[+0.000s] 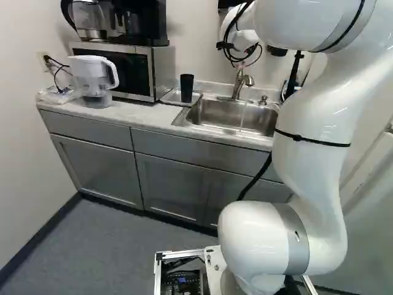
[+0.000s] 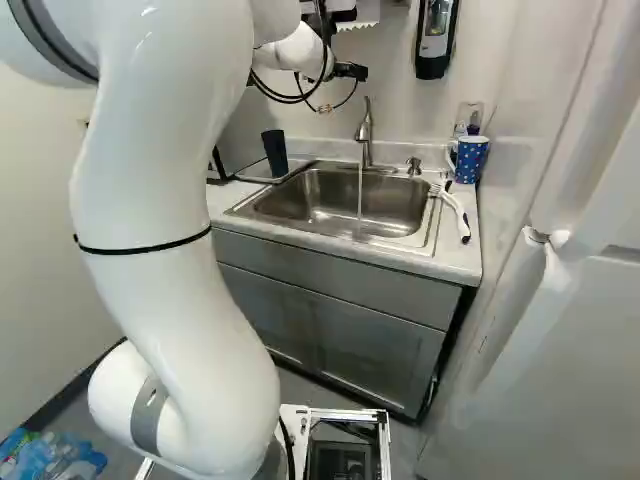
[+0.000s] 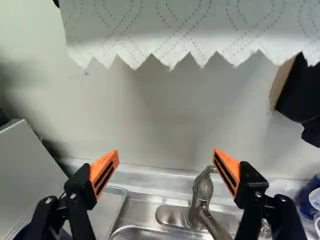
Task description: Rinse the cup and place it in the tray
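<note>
Legible text, labels, numbers or signs: 0 in all 3 views. The blue item (image 3: 303, 201) in the wrist view bears a pale patch (image 3: 315, 198), its marks too small to read.

paper towel (image 3: 175, 30) and coffee maker (image 1: 147, 31) cut off by edges, sink (image 1: 227, 114) partly behind arm (image 1: 313, 117)

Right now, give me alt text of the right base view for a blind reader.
Water runs from a faucet into a steel sink; a black cup stands on a tray left of it, a blue dotted mug at its right. My white arm fills the left side.
</note>
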You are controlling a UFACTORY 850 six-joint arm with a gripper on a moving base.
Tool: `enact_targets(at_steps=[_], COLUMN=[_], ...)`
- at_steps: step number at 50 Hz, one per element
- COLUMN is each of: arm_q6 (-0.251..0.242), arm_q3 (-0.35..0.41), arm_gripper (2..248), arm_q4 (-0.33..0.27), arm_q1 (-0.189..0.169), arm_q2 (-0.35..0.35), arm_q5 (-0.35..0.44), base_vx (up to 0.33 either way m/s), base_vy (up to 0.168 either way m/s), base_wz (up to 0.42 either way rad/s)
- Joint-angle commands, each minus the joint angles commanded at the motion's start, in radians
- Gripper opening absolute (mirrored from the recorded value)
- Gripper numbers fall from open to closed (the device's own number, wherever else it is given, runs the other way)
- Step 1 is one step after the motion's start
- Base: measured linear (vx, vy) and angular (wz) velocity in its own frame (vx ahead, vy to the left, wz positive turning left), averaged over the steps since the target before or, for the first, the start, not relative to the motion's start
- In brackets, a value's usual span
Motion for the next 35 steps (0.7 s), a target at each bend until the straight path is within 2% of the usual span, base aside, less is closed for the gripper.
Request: enact_targets(at_steps=[24,35], arm_q6=[0.000,0.000], arm_q3=[-0.025,-0.076], arm_gripper=[247,247], arm_q4=[0.000,0.000], arm_q1=[-0.018,-0.026], arm_q2=[-0.056,-0.100], arm_q5=[0.000,0.000], base_vx=[0.000,0.000], base_vy=[0.000,0.000], base_wz=[0.000,0.000])
